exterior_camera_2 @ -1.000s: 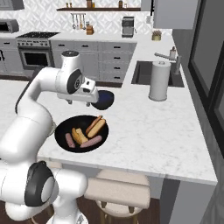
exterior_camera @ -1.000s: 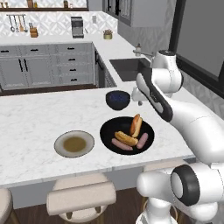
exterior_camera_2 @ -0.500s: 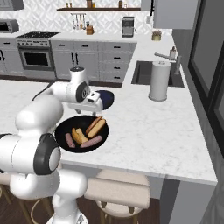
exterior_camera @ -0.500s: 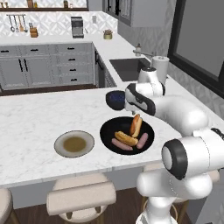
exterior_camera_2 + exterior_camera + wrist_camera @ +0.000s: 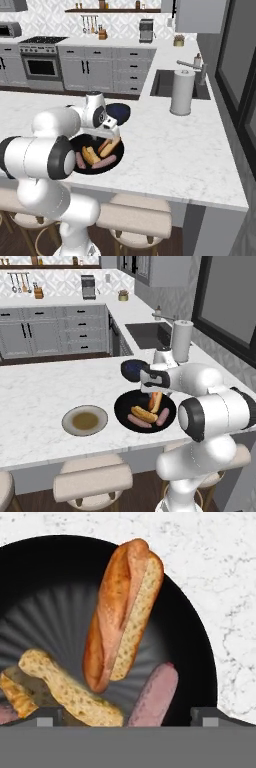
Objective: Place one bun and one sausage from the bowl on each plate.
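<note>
Risk lies in my spread, empty jaws dropping askew over the propped bun (image 5: 122, 612) in the bowl (image 5: 200, 642), nudging it flat instead of gripping it.

Black bowl (image 5: 200, 642): left and lower rim cut off by the hand view's edges; in the left base view its far right rim is covered by the arm.
Second bun (image 5: 70, 689): lower end runs under the picture's bottom band.
Pink sausage (image 5: 155, 694): near end cut off likewise.
Another sausage (image 5: 6, 713): only a sliver at the left edge.
Claw (image 5: 127, 719): only the two finger tips (image 5: 47, 717) rise at the bottom; in both base views the jaws show below the arm's wrist.
Dark blue bowl (image 5: 131, 369): right part hidden behind the wrist.
Far shelf items (image 5: 102, 34): too small to tell.
</note>
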Available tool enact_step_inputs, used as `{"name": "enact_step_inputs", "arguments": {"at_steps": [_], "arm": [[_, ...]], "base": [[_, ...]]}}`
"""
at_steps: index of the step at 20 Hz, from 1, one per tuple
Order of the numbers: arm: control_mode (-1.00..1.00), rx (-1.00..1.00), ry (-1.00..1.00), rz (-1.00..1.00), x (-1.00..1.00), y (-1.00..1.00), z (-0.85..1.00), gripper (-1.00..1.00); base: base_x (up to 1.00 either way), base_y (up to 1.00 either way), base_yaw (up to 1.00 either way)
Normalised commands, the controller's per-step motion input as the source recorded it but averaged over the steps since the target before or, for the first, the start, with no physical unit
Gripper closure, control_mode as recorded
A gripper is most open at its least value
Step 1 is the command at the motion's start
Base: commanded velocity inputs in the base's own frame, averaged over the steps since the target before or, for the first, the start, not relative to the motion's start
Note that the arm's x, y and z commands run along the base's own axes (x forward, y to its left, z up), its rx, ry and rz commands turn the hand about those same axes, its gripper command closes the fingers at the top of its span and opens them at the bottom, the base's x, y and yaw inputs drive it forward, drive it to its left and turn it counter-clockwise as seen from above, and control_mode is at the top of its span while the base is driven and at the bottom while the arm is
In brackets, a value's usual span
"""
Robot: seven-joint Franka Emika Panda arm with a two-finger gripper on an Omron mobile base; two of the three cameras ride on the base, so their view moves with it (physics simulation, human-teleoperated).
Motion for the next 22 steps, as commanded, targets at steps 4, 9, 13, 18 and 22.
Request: {"name": "enact_step_inputs", "arguments": {"at_steps": [4,9,13,18,22], "arm": [[-1.0,0.0,0.0,-0.12,0.07,-0.16,-0.57,-1.0],[-1.0,0.0,-0.02,-0.07,0.15,-0.02,-0.36,-1.0],[-1.0,0.02,-0.06,0.0,0.21,0.0,-0.23,-1.0],[-1.0,0.01,-0.06,0.0,0.33,0.0,-0.21,-1.0],[-1.0,0.03,0.0,-0.01,0.29,0.0,-0.26,-1.0]], "base": [[0.0,0.0,0.0],[0.0,0.0,0.0],[0.0,0.0,0.0],[0.0,0.0,0.0],[0.0,0.0,0.0]]}}
